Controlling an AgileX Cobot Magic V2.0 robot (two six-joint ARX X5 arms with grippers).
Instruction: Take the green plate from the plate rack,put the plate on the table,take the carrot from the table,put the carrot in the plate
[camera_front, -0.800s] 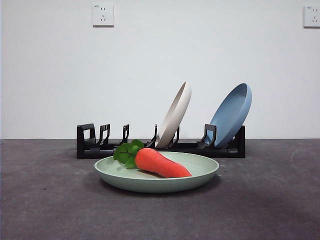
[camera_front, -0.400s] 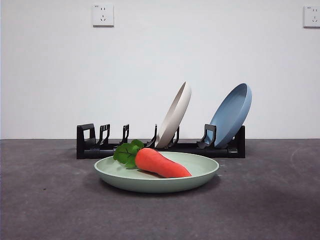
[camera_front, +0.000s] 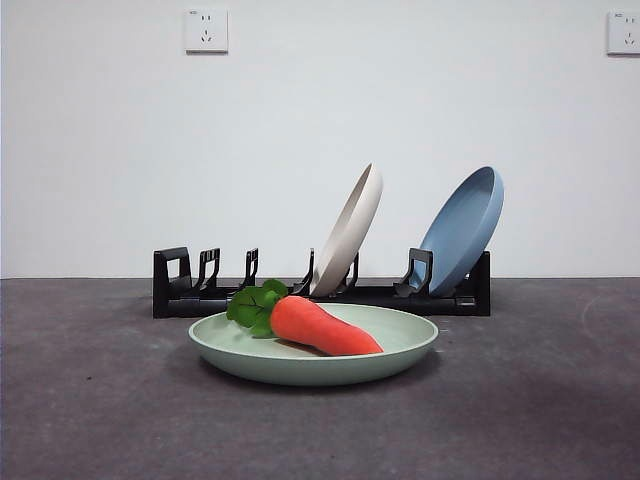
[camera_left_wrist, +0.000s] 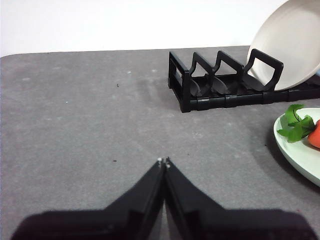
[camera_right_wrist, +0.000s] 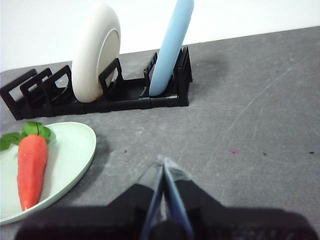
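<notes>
Nothing has shifted across the last second of the front view — every object sits exactly where it did in the two earlier pictures. The tabletop (camera_front: 90, 400) spreads dark grey and mottled across the whole lower part of that view. On it, toward the back, stands the plate rack (camera_front: 320, 290), long, low and black; the cream plate (camera_front: 350, 228) leans in a slot near the rack's middle, tilted toward one o'clock, and the blue plate (camera_front: 465, 228) leans the same way in the slot at the rack's three o'clock end. The holders at the nine o'clock end carry no plate. In front of the rack, apart from it, the green plate (camera_front: 400, 345) lies flat on the tabletop. Inside it rests the carrot (camera_front: 320, 326), its dark green leaves at ten o'clock and its orange tip pointing to about four o'clock, lying on the plate's floor. Neither arm shows in the front view; both wait low over bare tabletop. The left claw (camera_left_wrist: 164, 161) is clenched, its two tips meeting with nothing between them, with the rack's end at its one o'clock and the green plate's rim at three o'clock, well apart from it. The right claw (camera_right_wrist: 164, 162) is likewise clenched on nothing — the green plate with the carrot lies at its nine o'clock, near but not touching, and the rack with its two plates stands beyond at about eleven o'clock.
</notes>
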